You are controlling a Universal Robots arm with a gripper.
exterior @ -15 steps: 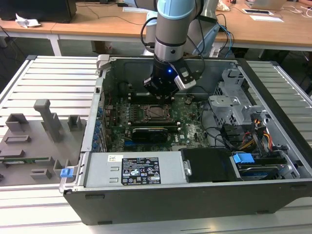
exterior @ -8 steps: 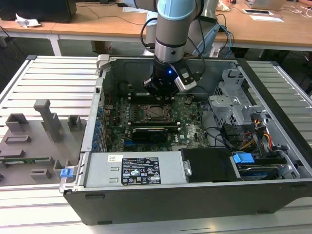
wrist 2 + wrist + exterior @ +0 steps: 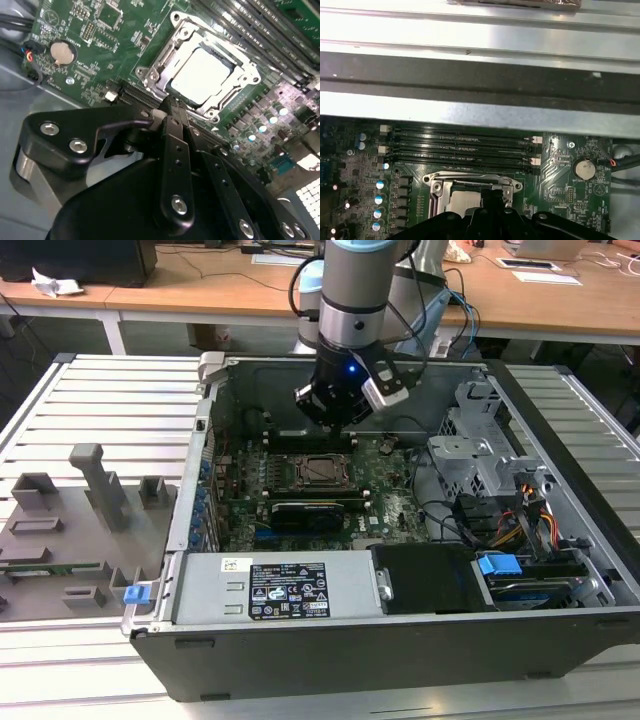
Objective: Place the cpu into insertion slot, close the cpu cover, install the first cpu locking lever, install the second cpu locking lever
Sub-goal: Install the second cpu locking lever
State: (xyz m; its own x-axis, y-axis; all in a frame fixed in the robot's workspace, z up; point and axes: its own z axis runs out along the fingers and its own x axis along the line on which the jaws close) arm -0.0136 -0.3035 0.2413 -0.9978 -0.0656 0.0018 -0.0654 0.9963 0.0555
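The cpu point(image 3: 322, 471) lies flat in the insertion slot point(image 3: 345, 478) on the green motherboard inside the open computer case. Its silver top shows in both wrist views point(image 3: 200, 75) point(image 3: 462, 202). The cpu cover point(image 3: 235, 95) lies down around the chip as a silver frame, its rim also seen in the first wrist view point(image 3: 470, 177). My gripper point(image 3: 335, 427) hangs just above the socket's far edge. Its black fingers point(image 3: 172, 130) are pressed together, tips point(image 3: 492, 194) at the frame's rim, with nothing visible between them.
Long black memory slots point(image 3: 462, 147) run beside the socket, with a coin battery point(image 3: 62, 52) nearby. A black card point(image 3: 315, 512) lies in front of the socket. A drive cage point(image 3: 480, 455) and cables stand to the exterior view's right, and grey fixtures point(image 3: 90, 480) outside the case to its left.
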